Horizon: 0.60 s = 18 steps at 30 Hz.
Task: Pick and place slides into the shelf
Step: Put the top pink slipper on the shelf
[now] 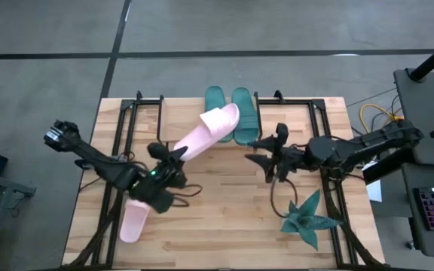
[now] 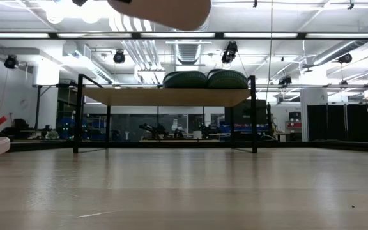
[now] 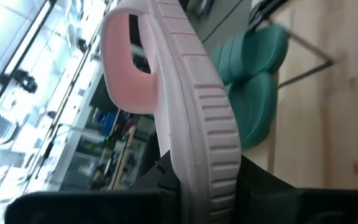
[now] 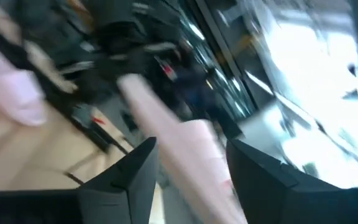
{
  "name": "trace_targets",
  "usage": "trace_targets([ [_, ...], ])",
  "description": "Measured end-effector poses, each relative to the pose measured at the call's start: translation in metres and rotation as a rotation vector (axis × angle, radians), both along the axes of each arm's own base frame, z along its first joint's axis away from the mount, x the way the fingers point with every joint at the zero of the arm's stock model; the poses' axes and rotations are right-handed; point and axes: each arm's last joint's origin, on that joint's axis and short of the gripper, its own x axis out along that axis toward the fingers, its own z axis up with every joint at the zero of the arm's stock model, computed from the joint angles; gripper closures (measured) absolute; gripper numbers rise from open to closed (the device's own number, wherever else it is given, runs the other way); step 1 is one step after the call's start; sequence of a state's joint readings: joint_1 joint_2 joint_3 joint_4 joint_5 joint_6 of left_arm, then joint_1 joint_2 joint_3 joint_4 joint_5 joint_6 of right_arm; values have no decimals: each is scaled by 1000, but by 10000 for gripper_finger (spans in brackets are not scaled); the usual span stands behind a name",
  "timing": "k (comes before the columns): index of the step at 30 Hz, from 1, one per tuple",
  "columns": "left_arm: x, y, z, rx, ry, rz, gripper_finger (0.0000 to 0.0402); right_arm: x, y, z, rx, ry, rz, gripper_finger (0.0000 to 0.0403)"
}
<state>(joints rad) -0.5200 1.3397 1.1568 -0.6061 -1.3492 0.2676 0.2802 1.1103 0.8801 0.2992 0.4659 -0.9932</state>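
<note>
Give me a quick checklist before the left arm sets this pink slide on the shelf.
1. Grip: left gripper is shut on the lifted pink slide, heel end: ok.
2. Height: in the low view the slide hangs above the shelf board: ok.
3. Free spot: the two green slides fill the right half of the shelf; bare board shows to their left: ok.
4. Slide's angle: it lies diagonal, toe over the green pair, not lined up with them: not ok.
5. Right gripper: open, empty, just right of the slide; spacing: cannot tell.
6. Second pink slide: on the table by the left arm, out of the way: ok.
</note>
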Motion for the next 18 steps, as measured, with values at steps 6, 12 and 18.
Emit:
trace_targets([
  [6, 16, 14, -9, 27, 42, 73, 362, 14, -3, 29, 128, -48, -223, 215],
  [12, 37, 17, -19, 91, 134, 109, 362, 34, 2, 52, 237, 107, -265, 225],
  [18, 59, 18, -19, 174, 216, 152, 362, 56, 0, 69, 339, 269, -446, 234],
])
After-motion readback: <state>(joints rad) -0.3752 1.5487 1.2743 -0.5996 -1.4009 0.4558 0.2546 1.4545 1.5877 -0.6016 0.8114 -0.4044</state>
